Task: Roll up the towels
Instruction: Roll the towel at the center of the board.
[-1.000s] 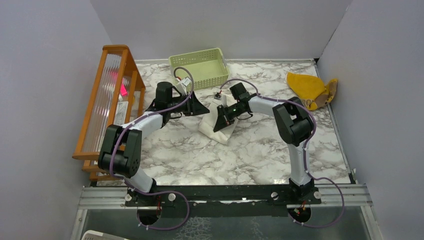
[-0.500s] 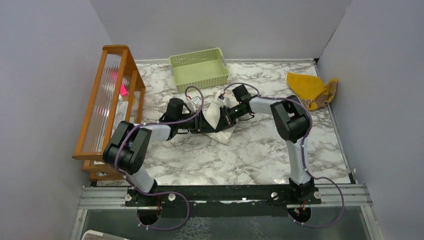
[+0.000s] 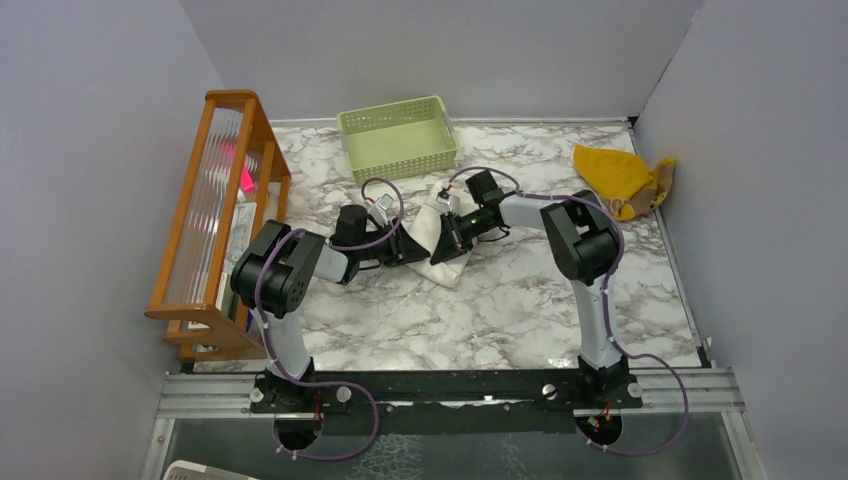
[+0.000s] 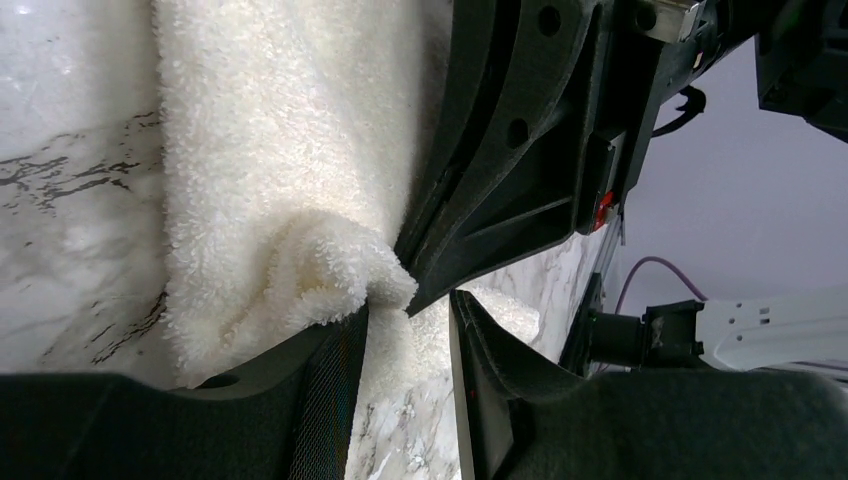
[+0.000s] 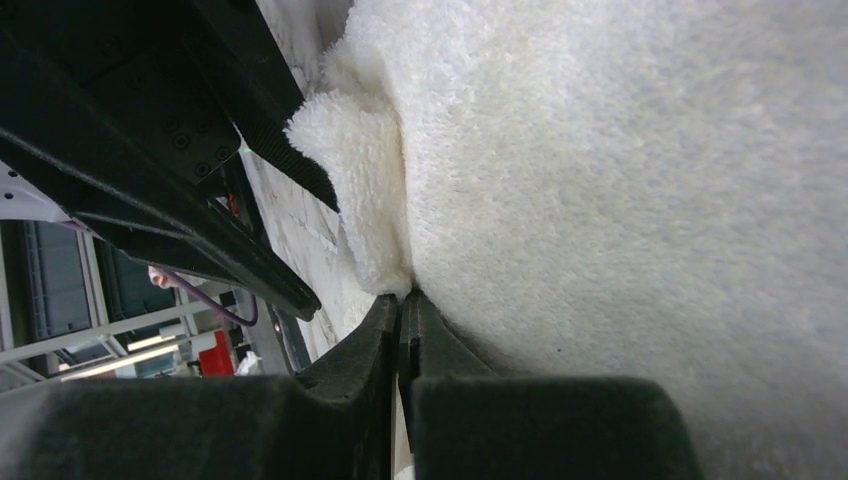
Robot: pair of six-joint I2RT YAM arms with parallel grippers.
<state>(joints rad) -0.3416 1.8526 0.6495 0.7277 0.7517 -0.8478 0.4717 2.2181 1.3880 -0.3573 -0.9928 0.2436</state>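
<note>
The cream-white towel [image 3: 452, 268] lies crumpled mid-table between both grippers. My right gripper [image 3: 441, 248] is shut on a fold of its edge; in the right wrist view the closed tips [image 5: 403, 300] pinch the cloth [image 5: 600, 180]. My left gripper [image 3: 408, 250] is low at the towel's left side, jaws partly closed. In the left wrist view [image 4: 408, 308] a bunched fold of the towel [image 4: 270, 170] sits at the mouth of the jaws, close to the right gripper's finger [image 4: 500, 150]. The mustard-yellow towel [image 3: 612, 175] lies crumpled at the far right.
A pale green plastic basket [image 3: 398, 135] stands at the back centre. A wooden rack [image 3: 215, 210] with ribbed panels stands along the left wall. Grey walls enclose the marble table on three sides.
My left gripper has swung from beside the basket down and right to the cream-white towel's left edge. My right gripper stays shut on the towel, barely moved.
</note>
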